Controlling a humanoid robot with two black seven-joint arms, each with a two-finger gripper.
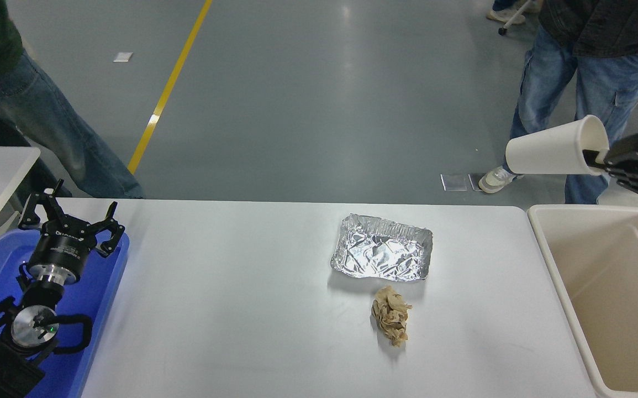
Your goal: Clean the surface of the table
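**Right end effector holding a paper cup above the bin**

The right end effector [600, 157] is clamped on the rim of a white paper cup [553, 150], one finger inside the mouth; the cup lies on its side in the air, its base pointing away to the end effector's left. Directly below the end effector stands a beige rectangular plastic bin [551, 260] with its top open. Down and to the left of the end effector spreads the wide white matte counter [230, 298]. On it lie a crumpled rectangular aluminium foil tray [382, 254] and, just beside the tray's near edge, a crumpled brown paper wad [391, 315]; both are well apart from the held cup. The left end effector [70, 224] rests far to the left over a blue plastic tray [100, 287], its fingers spread wide. Beyond the right end effector stands a person in blue jeans [600, 88].
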